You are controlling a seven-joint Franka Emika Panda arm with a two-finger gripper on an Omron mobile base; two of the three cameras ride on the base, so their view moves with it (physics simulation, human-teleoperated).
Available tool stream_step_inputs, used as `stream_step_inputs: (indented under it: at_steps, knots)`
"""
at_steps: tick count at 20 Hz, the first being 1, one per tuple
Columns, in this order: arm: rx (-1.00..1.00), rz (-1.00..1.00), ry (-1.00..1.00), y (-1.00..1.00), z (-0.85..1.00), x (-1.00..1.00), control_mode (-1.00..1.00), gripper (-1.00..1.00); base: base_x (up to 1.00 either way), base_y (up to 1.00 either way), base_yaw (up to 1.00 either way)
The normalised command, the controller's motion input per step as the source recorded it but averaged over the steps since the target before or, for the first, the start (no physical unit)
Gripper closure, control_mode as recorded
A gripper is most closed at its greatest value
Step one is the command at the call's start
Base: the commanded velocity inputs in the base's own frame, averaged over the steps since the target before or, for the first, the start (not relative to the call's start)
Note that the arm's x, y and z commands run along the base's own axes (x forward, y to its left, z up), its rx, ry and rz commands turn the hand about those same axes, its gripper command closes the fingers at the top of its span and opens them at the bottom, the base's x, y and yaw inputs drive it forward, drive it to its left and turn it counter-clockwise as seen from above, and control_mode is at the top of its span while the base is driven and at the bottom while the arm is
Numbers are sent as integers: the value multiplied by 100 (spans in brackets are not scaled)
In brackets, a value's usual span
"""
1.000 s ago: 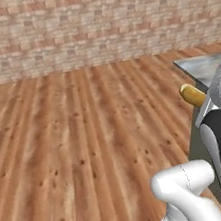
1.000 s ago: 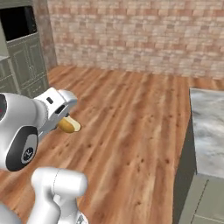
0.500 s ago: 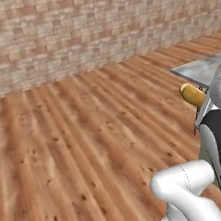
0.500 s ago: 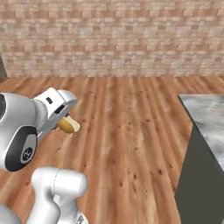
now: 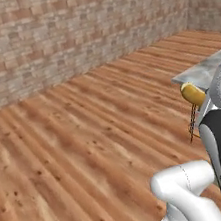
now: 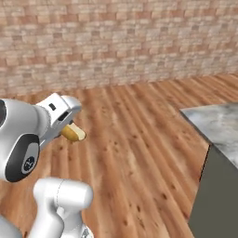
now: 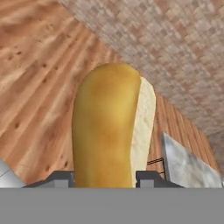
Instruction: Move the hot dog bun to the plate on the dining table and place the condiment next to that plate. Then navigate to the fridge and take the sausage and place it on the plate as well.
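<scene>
Pincer (image 7: pixel 105 177): clamped on the hot dog bun (image 7: pixel 111 127), fingertips mostly cut off.
Bun: near end hidden.
Counter (image 6: pixel 218 123): marble corner, rest cropped.

The hot dog bun (image 7: pixel 108 127) is between the jaws' tips; dining table (image 6: pixel 218 123) cut off.
</scene>
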Motion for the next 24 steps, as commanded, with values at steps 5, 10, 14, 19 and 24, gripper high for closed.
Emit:
stream_step_inputs:
  at_steps: [5,10,14,19,24]
  knots:
    - [0,0,0,0,0,0,100,100,99,83,-45]
    - [0,0,0,0,0,0,100,100,98,83,-45]
    - [0,0,0,0,0,0,100,100,95,83,-44]
    - [0,0,0,0,0,0,100,100,94,84,-45]
    - [0,0,0,0,0,0,100,100,86,87,-45]
